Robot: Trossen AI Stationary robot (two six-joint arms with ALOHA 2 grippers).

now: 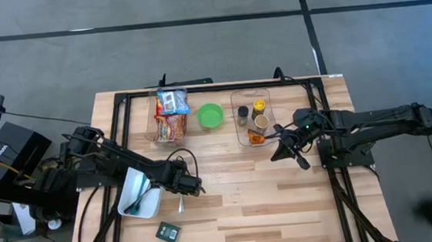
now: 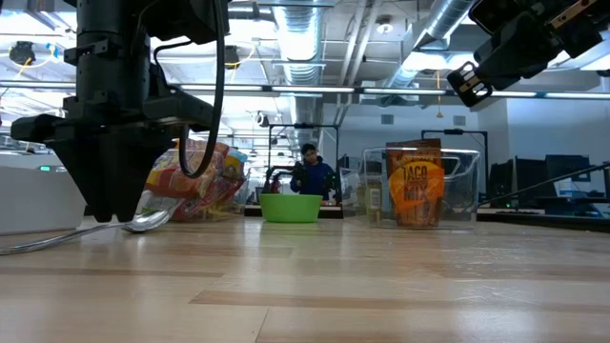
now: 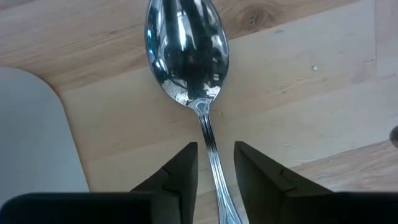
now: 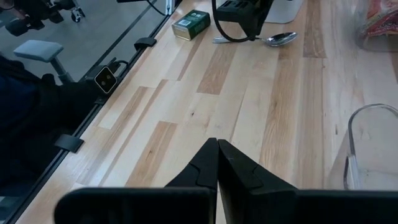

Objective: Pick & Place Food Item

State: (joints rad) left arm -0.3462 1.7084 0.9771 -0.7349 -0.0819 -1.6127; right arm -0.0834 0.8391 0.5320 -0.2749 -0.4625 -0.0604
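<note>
On the wooden table, one spoon lies flat beside one white dish, its handle running between the left gripper's two slightly parted fingers, which hover around it without clamping. Farther back stand two clear bins and one green bowl; nearer the front lies one small green packet. At the right bin, the right gripper is closed on nothing.
</note>
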